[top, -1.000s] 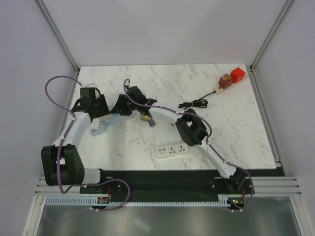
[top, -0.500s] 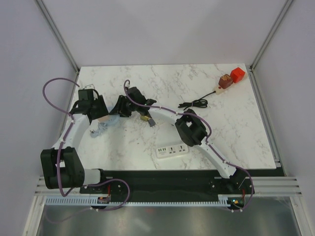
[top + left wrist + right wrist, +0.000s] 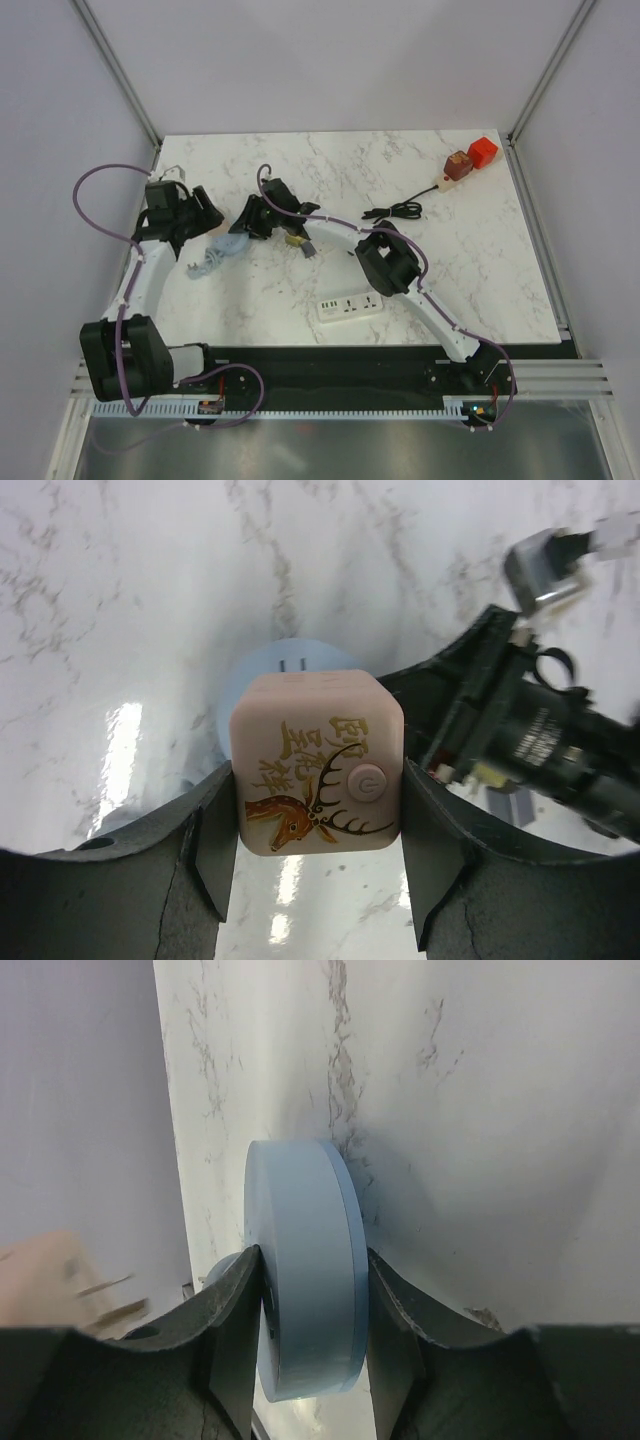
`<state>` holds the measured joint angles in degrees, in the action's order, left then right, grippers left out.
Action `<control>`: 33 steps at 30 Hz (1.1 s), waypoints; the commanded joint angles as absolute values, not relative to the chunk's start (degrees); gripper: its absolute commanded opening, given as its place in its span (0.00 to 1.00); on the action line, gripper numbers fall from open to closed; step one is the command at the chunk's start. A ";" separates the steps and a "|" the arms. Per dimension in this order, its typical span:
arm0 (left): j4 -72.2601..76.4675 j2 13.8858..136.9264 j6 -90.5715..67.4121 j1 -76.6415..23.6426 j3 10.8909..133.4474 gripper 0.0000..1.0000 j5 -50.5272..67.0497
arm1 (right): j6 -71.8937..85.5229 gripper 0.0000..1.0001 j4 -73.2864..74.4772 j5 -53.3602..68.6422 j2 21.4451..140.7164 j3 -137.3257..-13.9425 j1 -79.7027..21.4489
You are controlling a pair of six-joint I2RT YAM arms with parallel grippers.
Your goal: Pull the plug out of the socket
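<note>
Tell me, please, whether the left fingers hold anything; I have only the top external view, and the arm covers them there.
Observer: Yes. The left wrist view shows the left fingers shut on a deer-printed pink cube plug.
Operator: Does the right arm have the socket?
Observer: The right wrist view shows the right fingers clamped on a light-blue round socket, seen edge-on.
Operator: Is the plug out?
Observer: It appears so: in the left wrist view two bare slots show on the socket's face, above the cube.
</note>
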<state>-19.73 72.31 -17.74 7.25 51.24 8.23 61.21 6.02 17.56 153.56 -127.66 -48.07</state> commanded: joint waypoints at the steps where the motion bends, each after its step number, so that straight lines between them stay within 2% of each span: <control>1: -12.83 68.03 -22.14 7.56 53.43 0.02 15.11 | 59.15 0.00 15.29 9.58 158.29 -125.25 -47.11; 7: -17.57 66.62 -21.45 7.38 56.77 0.02 12.06 | 56.26 0.00 14.15 10.37 158.11 -127.08 -47.64; 8: -18.36 66.27 -21.45 7.47 57.04 0.02 11.08 | 55.81 0.02 12.85 12.20 158.20 -127.52 -47.81; 10: -20.21 64.70 -21.62 7.38 57.39 0.02 9.15 | 54.50 0.18 11.96 13.09 158.12 -128.49 -48.25; 11: -20.65 64.25 -21.62 7.30 57.57 0.02 8.62 | 53.88 0.32 11.61 13.18 157.42 -128.76 -48.43; 13: -22.76 62.76 -21.97 7.12 58.27 0.02 7.04 | 51.95 0.40 11.69 13.10 156.62 -129.46 -48.69; 17: -25.05 61.09 -22.24 6.59 58.54 0.02 8.78 | 49.66 0.62 12.91 12.83 153.56 -130.43 -48.60; 19: -26.01 60.56 -22.50 6.42 58.01 0.02 10.88 | 48.17 0.67 13.88 11.87 152.23 -130.78 -48.25; 21: -26.10 59.16 -22.76 6.33 56.70 0.02 12.65 | 47.20 0.82 15.64 10.82 150.04 -130.87 -47.55; 22: -26.19 58.72 -23.29 6.24 56.25 0.02 15.18 | 45.81 0.96 16.08 10.11 148.72 -131.22 -47.29; 28: -26.28 56.08 -26.27 3.00 51.86 0.02 20.83 | 40.97 0.98 23.11 6.86 142.67 -133.33 -44.04; 33: -26.37 57.47 -27.07 -5.42 50.28 0.02 19.25 | 37.10 0.98 26.19 5.27 132.91 -124.14 -38.17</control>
